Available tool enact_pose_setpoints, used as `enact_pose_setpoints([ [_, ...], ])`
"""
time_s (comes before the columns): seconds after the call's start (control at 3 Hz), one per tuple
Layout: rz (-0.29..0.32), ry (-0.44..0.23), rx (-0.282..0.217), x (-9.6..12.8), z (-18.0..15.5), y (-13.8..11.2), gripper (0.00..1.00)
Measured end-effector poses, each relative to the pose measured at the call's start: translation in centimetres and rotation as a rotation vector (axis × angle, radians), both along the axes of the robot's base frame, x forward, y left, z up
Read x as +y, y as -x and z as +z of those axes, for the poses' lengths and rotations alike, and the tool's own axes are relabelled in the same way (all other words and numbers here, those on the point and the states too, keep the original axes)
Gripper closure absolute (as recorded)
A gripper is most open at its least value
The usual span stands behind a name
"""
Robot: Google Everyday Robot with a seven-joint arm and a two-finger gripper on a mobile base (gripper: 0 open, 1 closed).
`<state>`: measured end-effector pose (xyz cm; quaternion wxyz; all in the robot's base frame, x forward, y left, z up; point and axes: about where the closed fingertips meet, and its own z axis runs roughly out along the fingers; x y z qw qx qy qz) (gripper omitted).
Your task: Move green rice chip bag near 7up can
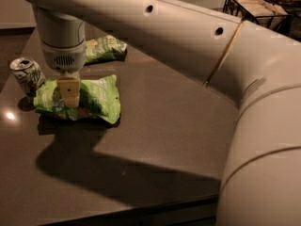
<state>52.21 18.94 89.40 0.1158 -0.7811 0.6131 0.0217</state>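
The green rice chip bag (96,98) is puffy and lime green and lies on the dark table (164,126) at the left. The 7up can (26,74) stands upright just left of the bag, close to its left end. My gripper (69,98) points straight down from the wrist (62,46) and sits over the left half of the bag, in front of it from this view. The part of the bag behind the gripper is hidden.
A smaller, flatter green bag (104,48) lies behind the chip bag. My large pale arm (197,36) spans the upper right of the view. A wire basket (254,8) stands at the far right. The table's front edge (141,208) is near.
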Motion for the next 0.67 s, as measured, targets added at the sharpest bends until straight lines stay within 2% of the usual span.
enact_pose_setpoints([
  [0.33, 0.001, -0.003, -0.002, 0.10, 0.00, -0.02, 0.00],
  [0.67, 0.001, -0.003, -0.002, 0.10, 0.00, -0.02, 0.00],
])
